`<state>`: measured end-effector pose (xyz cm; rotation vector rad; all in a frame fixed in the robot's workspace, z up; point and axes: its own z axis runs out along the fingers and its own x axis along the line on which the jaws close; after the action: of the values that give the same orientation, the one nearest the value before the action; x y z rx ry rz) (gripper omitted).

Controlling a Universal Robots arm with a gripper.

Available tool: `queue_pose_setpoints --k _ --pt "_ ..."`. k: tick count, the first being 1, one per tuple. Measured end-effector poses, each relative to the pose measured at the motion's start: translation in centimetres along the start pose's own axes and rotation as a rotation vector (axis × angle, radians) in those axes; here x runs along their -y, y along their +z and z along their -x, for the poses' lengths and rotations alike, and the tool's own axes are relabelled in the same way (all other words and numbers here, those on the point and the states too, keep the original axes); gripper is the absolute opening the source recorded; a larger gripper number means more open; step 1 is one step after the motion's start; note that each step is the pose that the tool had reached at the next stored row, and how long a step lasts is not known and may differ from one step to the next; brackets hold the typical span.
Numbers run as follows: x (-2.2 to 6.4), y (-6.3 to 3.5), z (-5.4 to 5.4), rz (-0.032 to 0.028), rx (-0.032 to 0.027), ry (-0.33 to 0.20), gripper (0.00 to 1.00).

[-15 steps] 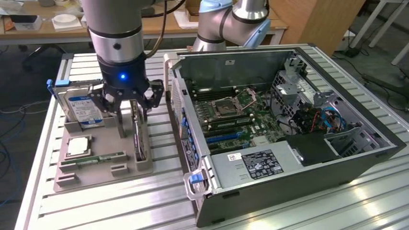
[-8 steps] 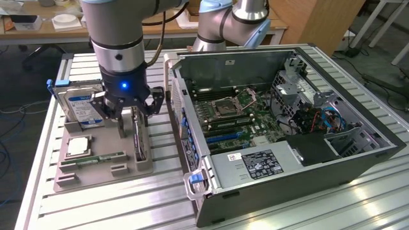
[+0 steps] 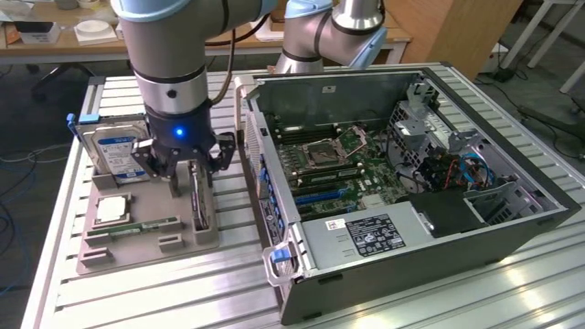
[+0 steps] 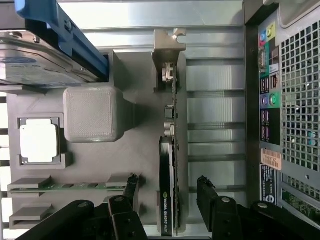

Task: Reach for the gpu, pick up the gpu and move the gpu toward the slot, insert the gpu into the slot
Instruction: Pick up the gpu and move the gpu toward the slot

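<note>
The gpu (image 3: 199, 200) stands on its edge in a grey holder tray (image 3: 146, 257), to the exterior view's left of the open computer case (image 3: 412, 171). My gripper (image 3: 188, 175) hangs straight over it, low and open. In the wrist view the dark card edge of the gpu (image 4: 170, 165) runs up to its silver bracket. My gripper (image 4: 168, 184) straddles the card, one black finger (image 4: 131, 186) on each side with a gap to the card. The blue slots (image 3: 322, 195) lie on the green motherboard inside the case.
On the same tray stand a silver hard drive (image 3: 119, 147) in a blue frame, a processor chip (image 3: 111, 209) and a green memory stick (image 3: 137, 226). The case's near wall (image 3: 265, 171) rises close beside the tray. A second arm (image 3: 320, 34) stands behind the case.
</note>
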<state>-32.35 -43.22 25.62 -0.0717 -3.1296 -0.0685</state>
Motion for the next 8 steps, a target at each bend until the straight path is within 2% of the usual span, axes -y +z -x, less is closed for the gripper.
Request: queue_pose_setpoints --k 8 --pt "0.06 1.47 0.1 0.0001 0.0002 0.004 0.59"
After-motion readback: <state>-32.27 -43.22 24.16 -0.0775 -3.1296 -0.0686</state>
